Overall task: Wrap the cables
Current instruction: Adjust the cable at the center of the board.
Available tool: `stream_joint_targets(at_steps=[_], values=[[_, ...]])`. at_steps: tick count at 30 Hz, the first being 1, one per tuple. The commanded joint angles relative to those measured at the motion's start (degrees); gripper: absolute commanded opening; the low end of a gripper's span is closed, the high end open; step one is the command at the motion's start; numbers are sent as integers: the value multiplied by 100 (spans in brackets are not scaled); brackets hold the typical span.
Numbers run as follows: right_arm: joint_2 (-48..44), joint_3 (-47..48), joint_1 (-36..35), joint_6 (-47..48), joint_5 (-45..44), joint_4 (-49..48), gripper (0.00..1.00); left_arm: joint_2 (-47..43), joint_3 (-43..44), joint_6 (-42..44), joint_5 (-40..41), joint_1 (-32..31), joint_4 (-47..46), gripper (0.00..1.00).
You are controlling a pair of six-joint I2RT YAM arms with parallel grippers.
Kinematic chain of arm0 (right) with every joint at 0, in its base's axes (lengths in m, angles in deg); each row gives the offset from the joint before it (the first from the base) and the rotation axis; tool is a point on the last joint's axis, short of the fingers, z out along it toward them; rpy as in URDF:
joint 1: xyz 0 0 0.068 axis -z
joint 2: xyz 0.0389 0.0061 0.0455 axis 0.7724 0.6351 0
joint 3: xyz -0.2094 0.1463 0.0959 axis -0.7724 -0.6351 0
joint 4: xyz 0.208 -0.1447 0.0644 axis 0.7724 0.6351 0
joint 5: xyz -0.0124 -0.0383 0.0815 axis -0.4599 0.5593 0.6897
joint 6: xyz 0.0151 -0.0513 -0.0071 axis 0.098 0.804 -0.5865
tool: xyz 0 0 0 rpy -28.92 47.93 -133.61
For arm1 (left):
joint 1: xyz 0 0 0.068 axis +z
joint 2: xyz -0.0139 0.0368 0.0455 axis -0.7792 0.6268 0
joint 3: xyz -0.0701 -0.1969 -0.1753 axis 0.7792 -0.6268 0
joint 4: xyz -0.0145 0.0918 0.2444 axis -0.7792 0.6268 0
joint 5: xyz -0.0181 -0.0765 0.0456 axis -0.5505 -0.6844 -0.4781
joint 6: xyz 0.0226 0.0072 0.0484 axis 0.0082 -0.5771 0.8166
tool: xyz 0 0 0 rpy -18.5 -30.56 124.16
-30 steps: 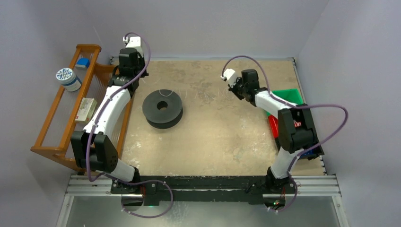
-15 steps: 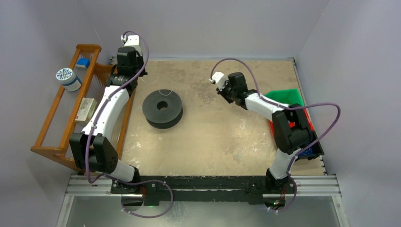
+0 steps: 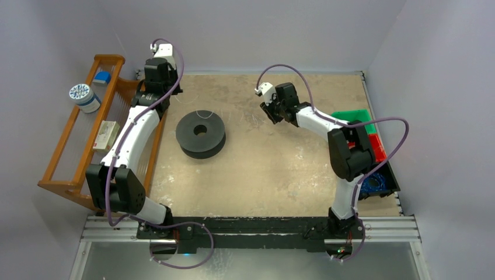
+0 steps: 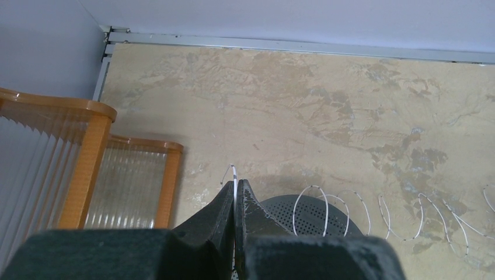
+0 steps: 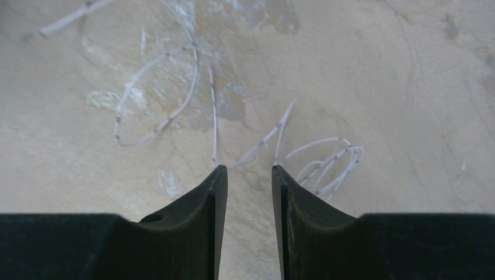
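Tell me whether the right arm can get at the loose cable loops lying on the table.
Probably yes. The right claw hangs open just above the cables, its tips pointed down at the strands, and nothing lies between them.

The left tool [image 4: 235, 186] hides part of the black spool [image 4: 281, 211] in its own wrist view. The cables [image 4: 310, 187] run off-frame at 3 o'clock, too faint from above.

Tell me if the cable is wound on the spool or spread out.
Spread out: the cable lies in loose loops on the table beside the spool, one end pinched in the left gripper's shut jaws.
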Motion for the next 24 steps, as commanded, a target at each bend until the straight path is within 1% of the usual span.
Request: stream_joint_targets(at_steps=[1, 3, 7, 11, 17, 19, 21, 22, 23, 24], values=[[29, 598, -19, -738, 733, 452, 38, -155, -33, -29, -94, 22, -146, 0], [57, 745, -19, -866, 753, 453, 42, -154, -39, -32, -94, 22, -150, 0], [272, 953, -28, -1195, 303, 377, 47, -151, -42, -32, -94, 19, -158, 0], [389, 946, -35, -1248, -209, 251, 48, -147, -42, -40, -94, 22, -158, 0], [565, 941, -37, -1255, -298, 300, 48, -116, -40, -57, -109, 22, -170, 0], [655, 971, -45, -1264, -269, 322, 44, -106, -40, -67, -120, 22, -172, 0], [751, 1042, -45, -1315, -248, 374, 38, -110, -47, -67, -113, 22, -178, 0], [788, 1078, -40, -1341, -223, 390, 33, -110, -58, -62, -104, 21, -171, 0], [820, 1117, -39, -1354, -206, 407, 27, -105, -60, -59, -97, 19, -170, 0], [852, 1171, -40, -1377, -171, 456, 18, -109, -64, -51, -82, 22, -175, 0]])
